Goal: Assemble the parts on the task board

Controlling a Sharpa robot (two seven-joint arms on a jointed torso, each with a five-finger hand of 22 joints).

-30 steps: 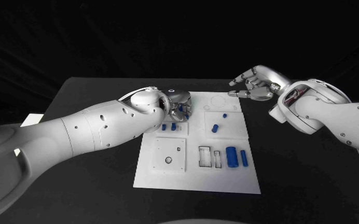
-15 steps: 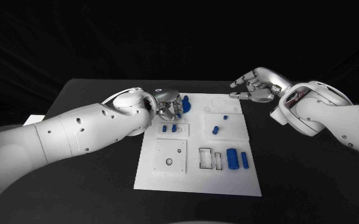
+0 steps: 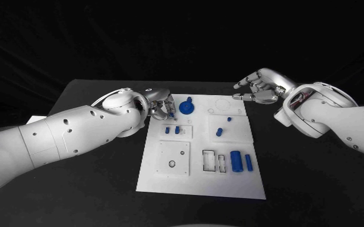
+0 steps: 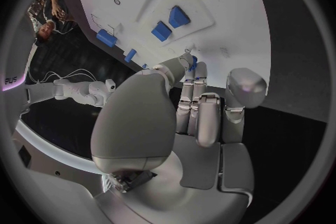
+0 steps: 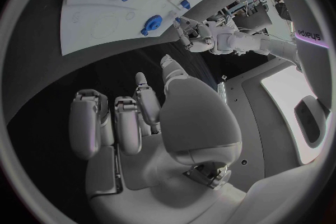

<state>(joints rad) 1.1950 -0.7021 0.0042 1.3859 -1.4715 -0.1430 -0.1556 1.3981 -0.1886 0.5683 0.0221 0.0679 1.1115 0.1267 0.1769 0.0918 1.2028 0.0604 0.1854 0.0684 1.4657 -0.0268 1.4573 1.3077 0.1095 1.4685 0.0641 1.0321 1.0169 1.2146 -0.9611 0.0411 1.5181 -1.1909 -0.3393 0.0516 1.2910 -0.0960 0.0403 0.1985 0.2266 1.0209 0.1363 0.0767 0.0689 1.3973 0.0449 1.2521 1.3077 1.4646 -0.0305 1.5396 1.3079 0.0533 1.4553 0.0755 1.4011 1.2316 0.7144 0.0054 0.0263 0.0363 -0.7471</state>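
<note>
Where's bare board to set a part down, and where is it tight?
Free: the task board strip nearest the robot, below the slots, and the far right corner beside the right hand. Crowded: the far left corner, where the left hand sits by the round blue part.

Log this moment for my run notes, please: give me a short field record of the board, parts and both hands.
board: white task board in the middle of the black table
far-end part: blue round part lying on the board, next to the left hand
other parts: four small blue pieces; two blue cylinders on the right side
left hand: at the board's far left corner, fingers by the round part; grip unclear
right hand: beyond the far right corner, fingers curled, holding nothing
</note>
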